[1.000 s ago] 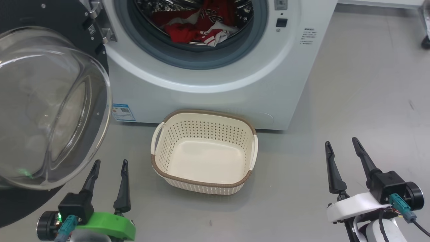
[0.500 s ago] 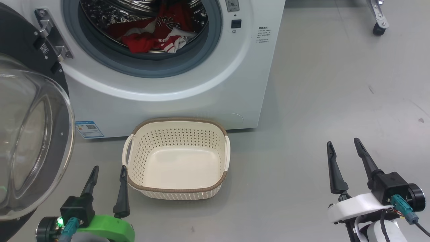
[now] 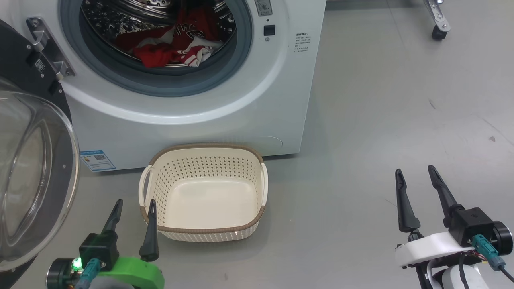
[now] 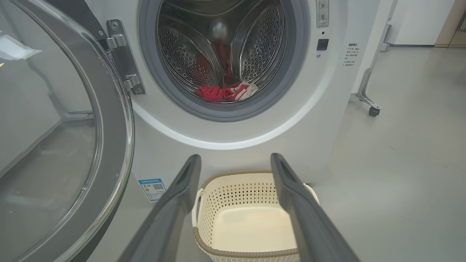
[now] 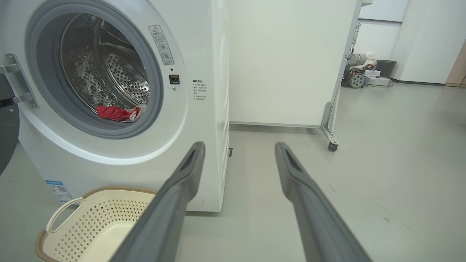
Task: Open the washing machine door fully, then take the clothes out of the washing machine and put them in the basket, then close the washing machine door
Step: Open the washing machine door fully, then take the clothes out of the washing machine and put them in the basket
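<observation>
The white washing machine fills the upper left of the head view, its door swung open to the left with the clear glass bowl facing me. Red clothes with white trim lie in the steel drum, also seen as clothes and clothes from the wrists. The cream basket stands empty on the floor before the machine. My left gripper is open at the basket's front-left corner. My right gripper is open over bare floor, far right of the basket.
A white panel on a metal leg with a caster stands right of the machine; the caster shows at top right in the head view. Grey floor stretches to the right. A blue label marks the machine's lower left.
The whole head picture has shifted left and slightly down, so the camera has turned right. Both grippers stay open and hold their places in the picture.
</observation>
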`<state>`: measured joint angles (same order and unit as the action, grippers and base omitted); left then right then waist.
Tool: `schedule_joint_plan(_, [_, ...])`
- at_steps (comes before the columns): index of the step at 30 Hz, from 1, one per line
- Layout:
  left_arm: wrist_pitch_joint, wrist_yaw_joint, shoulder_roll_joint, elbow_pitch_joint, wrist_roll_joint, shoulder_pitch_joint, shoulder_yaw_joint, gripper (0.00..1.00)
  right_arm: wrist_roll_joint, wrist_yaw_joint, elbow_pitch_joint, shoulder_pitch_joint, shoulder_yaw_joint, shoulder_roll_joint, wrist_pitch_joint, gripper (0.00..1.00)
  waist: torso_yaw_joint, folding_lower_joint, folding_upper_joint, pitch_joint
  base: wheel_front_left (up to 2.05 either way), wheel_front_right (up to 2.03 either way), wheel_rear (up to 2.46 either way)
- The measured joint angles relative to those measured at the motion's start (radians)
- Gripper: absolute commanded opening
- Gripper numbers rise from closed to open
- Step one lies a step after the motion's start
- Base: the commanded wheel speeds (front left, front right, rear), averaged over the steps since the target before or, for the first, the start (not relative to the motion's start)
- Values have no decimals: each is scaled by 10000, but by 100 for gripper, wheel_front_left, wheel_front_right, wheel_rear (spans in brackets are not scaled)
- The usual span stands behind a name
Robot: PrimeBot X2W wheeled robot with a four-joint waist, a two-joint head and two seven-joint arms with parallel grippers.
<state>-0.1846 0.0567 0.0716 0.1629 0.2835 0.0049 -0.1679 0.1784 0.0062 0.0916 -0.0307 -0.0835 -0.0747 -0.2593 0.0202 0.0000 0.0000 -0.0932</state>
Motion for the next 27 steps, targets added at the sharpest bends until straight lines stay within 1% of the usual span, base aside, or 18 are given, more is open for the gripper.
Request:
schedule_joint_plan(13, [4,17,8,-46,-100,-1,-6,100,27,2,-69,-22,2,40,0,100,47,0,0,-21,0,0,0])
schedule_joint_plan(18, [-4,121,40,-107,-251,-7,-6,100,29,15,-167,-23,4,46,0,100,48,0,0,-26,0,0,0])
schedule_joint_plan(27, [-13,92,38,-173,-230,-8,-153,100,52,17,-238,-23,19,81,0,100,43,0,0,-35,13,-13,0])
